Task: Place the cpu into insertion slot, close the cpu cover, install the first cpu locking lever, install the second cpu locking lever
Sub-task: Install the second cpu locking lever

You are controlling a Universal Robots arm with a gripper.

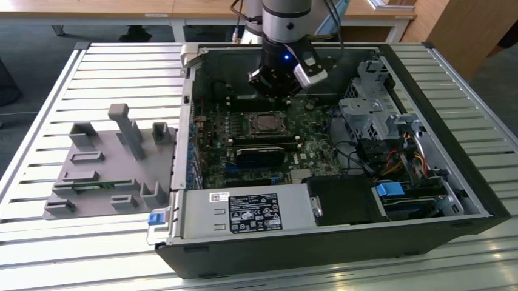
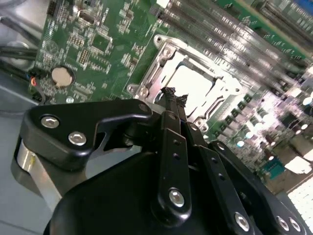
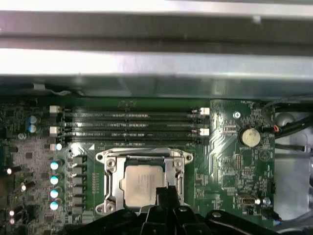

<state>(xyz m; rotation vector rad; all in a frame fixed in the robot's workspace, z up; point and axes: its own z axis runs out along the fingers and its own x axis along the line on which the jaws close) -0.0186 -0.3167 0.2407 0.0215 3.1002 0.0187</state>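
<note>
The cpu (image 3: 141, 182), a square chip with a silver-grey top, lies flat in the socket on the green board; in the exterior view the cpu (image 1: 264, 123) is at the board's middle. The cpu cover (image 3: 109, 182) lies down around it as a silver frame, also seen as the cpu cover (image 2: 161, 54). The insertion slot is hidden beneath them. My gripper (image 2: 172, 94) hangs just above the socket's edge, its black fingers together and holding nothing. The gripper (image 3: 166, 192) overlaps the chip's near edge, and the gripper (image 1: 273, 97) sits behind the socket. Lever positions are unclear.
Long black memory sticks (image 3: 132, 125) run beside the socket, with a coin battery (image 3: 249, 137) nearby. A labelled power-supply box (image 1: 242, 213), a drive cage (image 1: 368, 115) and cables (image 1: 396, 160) fill the case. A grey fixture plate (image 1: 105, 163) lies at the exterior view's left.
</note>
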